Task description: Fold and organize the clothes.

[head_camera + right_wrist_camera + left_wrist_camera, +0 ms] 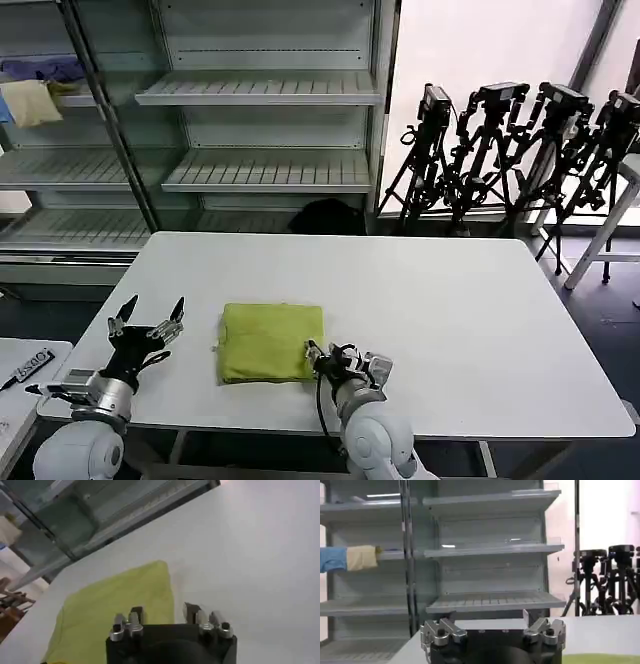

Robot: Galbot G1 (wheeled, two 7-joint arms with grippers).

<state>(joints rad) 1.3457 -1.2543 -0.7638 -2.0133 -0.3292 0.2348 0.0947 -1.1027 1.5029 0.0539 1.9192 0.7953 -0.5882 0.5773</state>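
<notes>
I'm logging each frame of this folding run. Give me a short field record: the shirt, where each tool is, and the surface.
shirt: yellow-green T-shirt, folded into a flat rectangle, near the front edge of the table
left tool: open, raised, apart from the shirt on its left
right tool: closing, low at the shirt's right front corner
surface: white table

White table (480, 330) lies bare right of the folded T-shirt (270, 342) — open passage.
</notes>
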